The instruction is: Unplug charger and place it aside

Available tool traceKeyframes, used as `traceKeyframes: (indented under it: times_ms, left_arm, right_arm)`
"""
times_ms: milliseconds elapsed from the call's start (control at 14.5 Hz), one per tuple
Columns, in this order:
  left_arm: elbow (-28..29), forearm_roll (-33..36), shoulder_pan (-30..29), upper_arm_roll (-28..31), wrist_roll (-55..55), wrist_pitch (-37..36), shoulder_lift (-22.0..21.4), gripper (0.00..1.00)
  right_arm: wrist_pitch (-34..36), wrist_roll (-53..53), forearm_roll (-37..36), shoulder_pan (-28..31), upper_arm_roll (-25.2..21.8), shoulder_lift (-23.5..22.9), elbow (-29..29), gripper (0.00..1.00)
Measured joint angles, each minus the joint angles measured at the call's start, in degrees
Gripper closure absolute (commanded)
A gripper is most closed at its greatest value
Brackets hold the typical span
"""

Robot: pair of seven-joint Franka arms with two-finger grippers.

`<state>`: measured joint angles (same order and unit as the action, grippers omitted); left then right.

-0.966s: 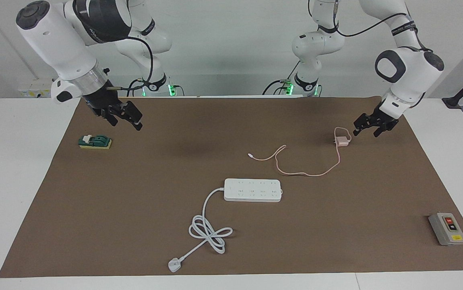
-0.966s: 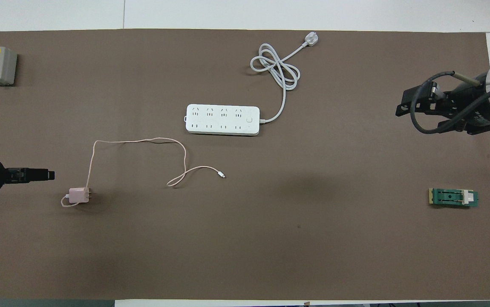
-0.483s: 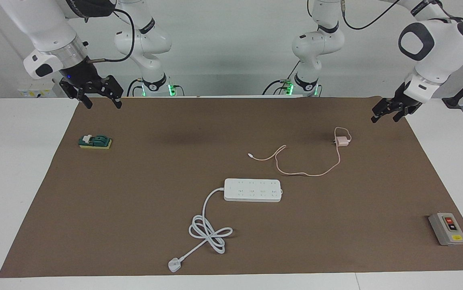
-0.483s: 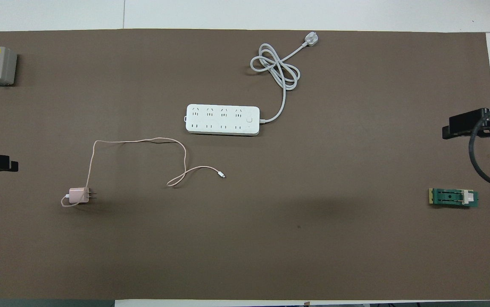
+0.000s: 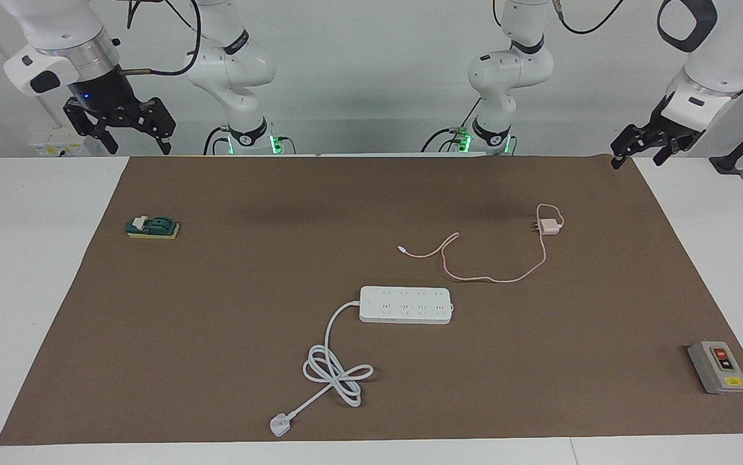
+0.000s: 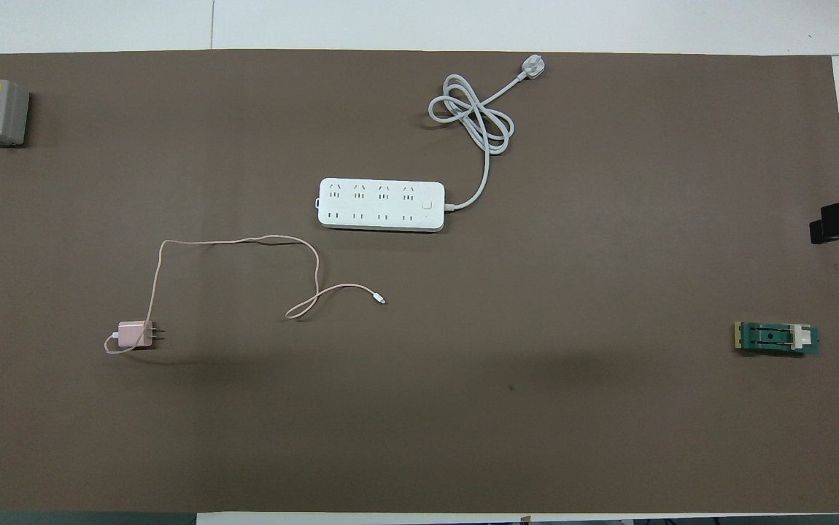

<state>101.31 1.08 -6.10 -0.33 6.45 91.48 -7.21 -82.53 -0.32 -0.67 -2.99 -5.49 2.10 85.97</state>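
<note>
The pale pink charger (image 5: 547,226) lies on the brown mat, toward the left arm's end, with its prongs free. Its thin pink cable (image 5: 494,279) loops over the mat between it and the white power strip (image 5: 405,305). The charger is nearer to the robots than the strip and touches no socket. It also shows in the overhead view (image 6: 133,335). My left gripper (image 5: 638,158) is open, empty and raised by the middle of the mat's side edge at its own end. My right gripper (image 5: 139,145) is open, empty and raised by the middle of the mat's side edge at its end.
The power strip's thick white cord coils away to a white three-pin plug (image 5: 278,425) at the mat's edge farthest from the robots. A grey on-off switch box (image 5: 718,367) sits at the left arm's end. A small green block (image 5: 152,227) sits at the right arm's end.
Both grippers have risen, the left almost straight up, the right also outward to the mat's side edge. The left gripper has moved away from the charger. The charger and cable have not moved.
</note>
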Motion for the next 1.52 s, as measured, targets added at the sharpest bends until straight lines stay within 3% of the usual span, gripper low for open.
traceKeyframes:
  times_ms: [621,1517]
  left_arm:
    - [-3.4,0.0,5.9,-0.1,-0.5,0.0,2.7,0.0]
    - [-3.2,-0.1,7.6,-0.5,0.3,0.0,2.9,0.0]
  right_arm:
    - [0.0,0.0,0.0,1.1,0.1,-0.5,-0.1,0.0]
    - [0.2,0.0,0.0,1.1,0.4,-0.5,-0.1,0.0]
